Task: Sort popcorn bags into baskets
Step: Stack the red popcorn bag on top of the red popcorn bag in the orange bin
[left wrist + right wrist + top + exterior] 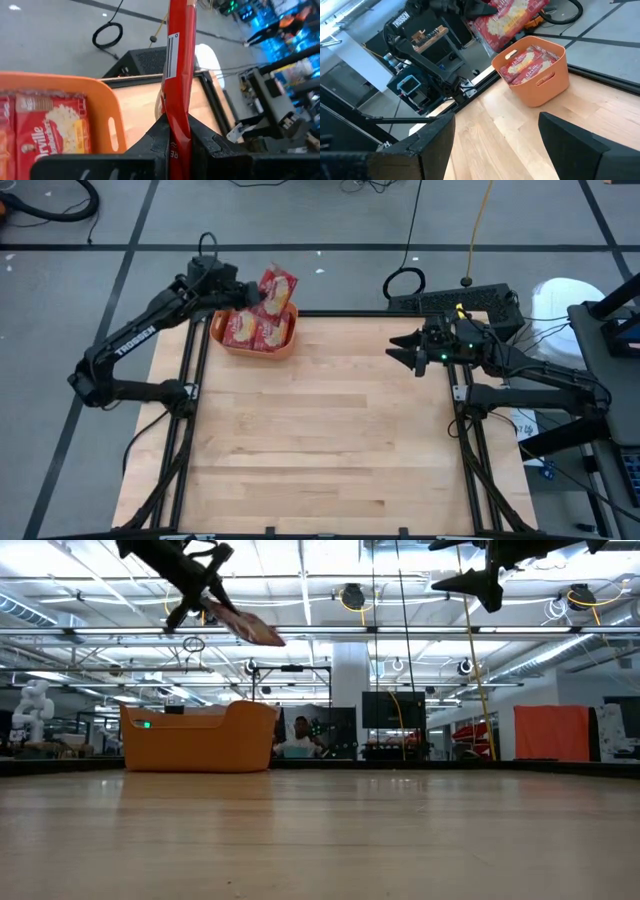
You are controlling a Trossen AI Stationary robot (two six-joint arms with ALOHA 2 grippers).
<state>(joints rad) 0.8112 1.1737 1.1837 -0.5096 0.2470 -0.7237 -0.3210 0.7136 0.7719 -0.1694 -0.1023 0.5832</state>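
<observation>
Orange plastic tub stands at the far left corner of the pale wooden bench, just inside the dark frame rail. Red popcorn packets lie flat inside it, filling it close to the rim; yellow-cream pictures and white lettering face up. The exact count in the tub cannot be told.

Left hand is raised above the far edge of the tub, its fingers closed narrow on one more red popcorn packet. The left wrist view shows the packet pinched edge-on between the two dark fingers, with a white label strip along its side. From bench level the held packet hangs tilted in the air, well above the tub and clear of it, not touching the rim or the packets below.

Right hand hovers off the bench at the far right side, near the right frame rail, well apart from the tub. Its fingers stand wide and nothing is between them; the right wrist view confirms the open gap, with the tub and the held packet seen across the bench.

No packets lie loose on the bench surface. Grey floor with cables surrounds the bench. A seated person shows in the room beyond, far behind the tub.
</observation>
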